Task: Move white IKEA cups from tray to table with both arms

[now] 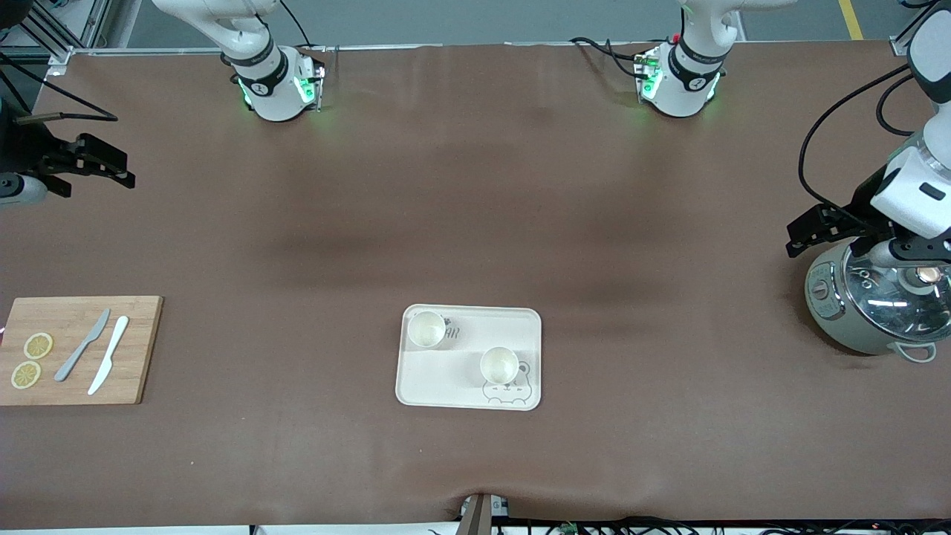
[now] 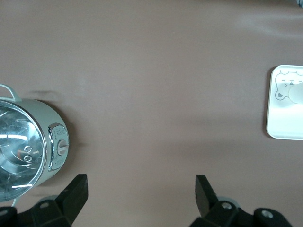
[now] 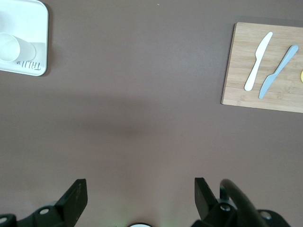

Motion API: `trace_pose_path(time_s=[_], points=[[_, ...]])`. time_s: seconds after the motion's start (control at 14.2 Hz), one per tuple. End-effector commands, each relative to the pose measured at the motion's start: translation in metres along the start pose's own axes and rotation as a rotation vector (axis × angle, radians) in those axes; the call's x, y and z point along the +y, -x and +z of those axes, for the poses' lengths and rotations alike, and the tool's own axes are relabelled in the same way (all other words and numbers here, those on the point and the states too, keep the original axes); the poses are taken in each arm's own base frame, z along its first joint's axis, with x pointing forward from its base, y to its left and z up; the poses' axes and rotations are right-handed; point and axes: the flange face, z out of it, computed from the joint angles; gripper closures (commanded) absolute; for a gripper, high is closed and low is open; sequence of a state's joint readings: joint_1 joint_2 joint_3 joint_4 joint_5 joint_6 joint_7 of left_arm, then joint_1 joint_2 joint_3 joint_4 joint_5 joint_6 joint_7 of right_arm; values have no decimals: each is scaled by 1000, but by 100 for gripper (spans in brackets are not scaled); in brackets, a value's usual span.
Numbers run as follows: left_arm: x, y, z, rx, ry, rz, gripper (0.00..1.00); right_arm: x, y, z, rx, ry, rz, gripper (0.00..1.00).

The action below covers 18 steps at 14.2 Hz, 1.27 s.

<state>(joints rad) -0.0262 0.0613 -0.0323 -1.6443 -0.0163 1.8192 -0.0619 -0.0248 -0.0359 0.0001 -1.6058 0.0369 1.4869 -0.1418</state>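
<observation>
Two white IKEA cups stand upright on a cream bear-printed tray (image 1: 438, 380) near the middle of the table: one cup (image 1: 426, 329) toward the right arm's end, the other cup (image 1: 499, 365) nearer the front camera, by the bear print. My left gripper (image 1: 806, 236) hangs open and empty over the table beside a pot, well away from the tray. My right gripper (image 1: 111, 165) hangs open and empty over the table's right-arm end. The right wrist view shows its fingers (image 3: 75, 198) spread over bare table, with a cup (image 3: 9, 47) on the tray corner (image 3: 29, 19).
A cream cooker pot with a glass lid (image 1: 869, 305) stands at the left arm's end, under the left wrist. A wooden cutting board (image 1: 78, 349) at the right arm's end carries two knives (image 1: 96, 353) and lemon slices (image 1: 32, 360). Brown table lies between the tray and both.
</observation>
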Motion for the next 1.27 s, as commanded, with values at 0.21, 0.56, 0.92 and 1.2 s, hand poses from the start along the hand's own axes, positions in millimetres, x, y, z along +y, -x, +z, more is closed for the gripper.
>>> trace_pose_path(time_s=[0.21, 0.56, 0.92, 1.2], points=[[11, -20, -10, -16, -13, 24, 0, 2, 8, -4, 8, 1, 23, 0], [45, -37, 4, -66, -10, 27, 0, 7, -1, 1, 1, -5, 26, 0], [115, -53, 30, -93, -15, -11, 0, 5, -7, 0, 6, -4, 21, 0], [195, -57, 79, -106, -19, -82, 0, 6, -7, 0, 7, -3, 23, 0]])
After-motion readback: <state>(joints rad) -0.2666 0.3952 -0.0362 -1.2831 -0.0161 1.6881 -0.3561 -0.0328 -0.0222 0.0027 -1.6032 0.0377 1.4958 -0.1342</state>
